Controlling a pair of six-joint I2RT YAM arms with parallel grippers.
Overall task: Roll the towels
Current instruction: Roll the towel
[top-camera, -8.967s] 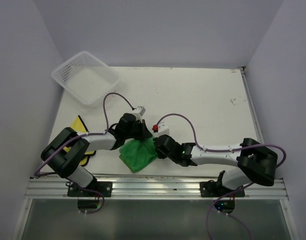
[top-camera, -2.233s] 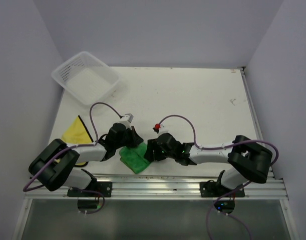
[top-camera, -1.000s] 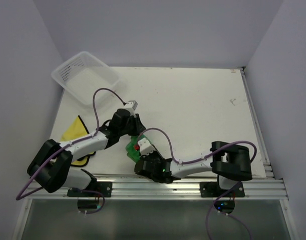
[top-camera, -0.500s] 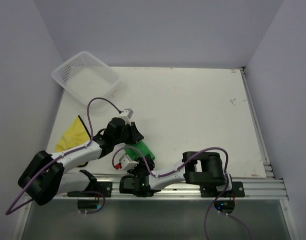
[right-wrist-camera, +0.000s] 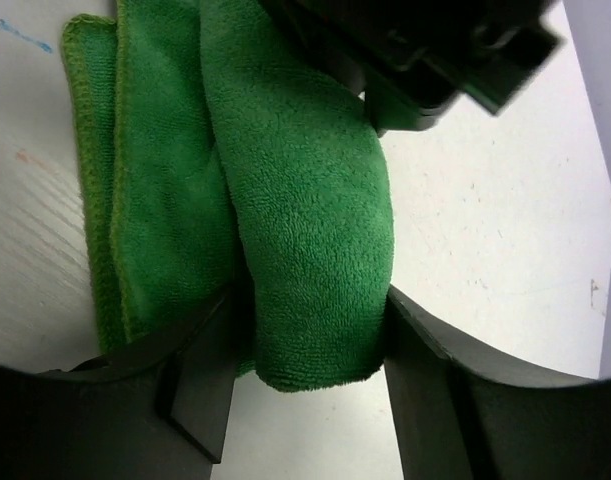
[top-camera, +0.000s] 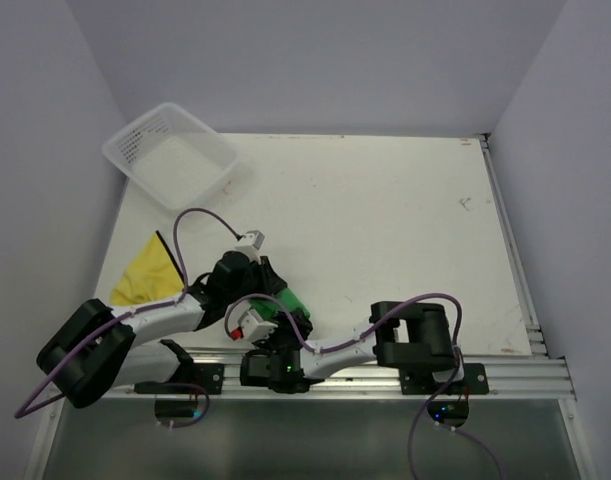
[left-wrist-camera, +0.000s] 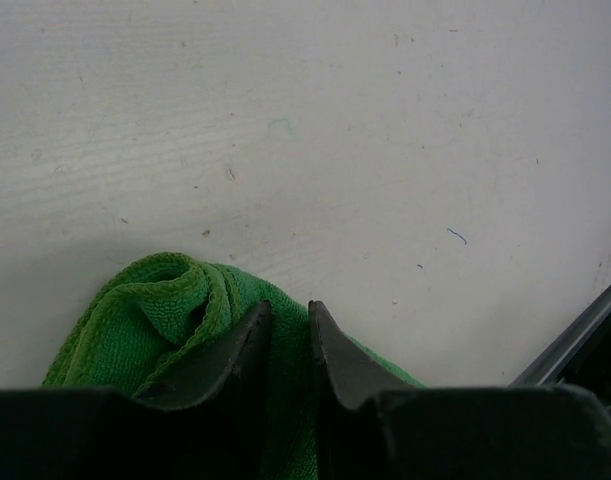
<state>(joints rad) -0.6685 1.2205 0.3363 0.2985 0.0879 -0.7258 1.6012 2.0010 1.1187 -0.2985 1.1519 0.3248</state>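
The green towel (top-camera: 288, 303) lies partly rolled near the table's front edge, between both grippers. My left gripper (top-camera: 267, 290) comes at it from the left. In the left wrist view this left gripper (left-wrist-camera: 288, 312) is shut on a fold of the green towel (left-wrist-camera: 135, 320), whose curled end shows to the left. My right gripper (top-camera: 278, 330) reaches in from the near side. In the right wrist view the right gripper (right-wrist-camera: 310, 300) stands open, its jaws either side of the thick rolled fold of the green towel (right-wrist-camera: 295, 200). The yellow towel (top-camera: 145, 272) lies flat at the left, partly under the left arm.
A white mesh basket (top-camera: 170, 155) stands at the back left corner. The metal rail (top-camera: 485, 372) runs along the near edge just behind the right gripper. The right arm's elbow (top-camera: 415, 335) is folded low by the rail. Walls close in both sides.
The right arm has swung left along the near edge, and its jaws have widened around the green roll. The left gripper has kept its hold and shifted slightly nearer.
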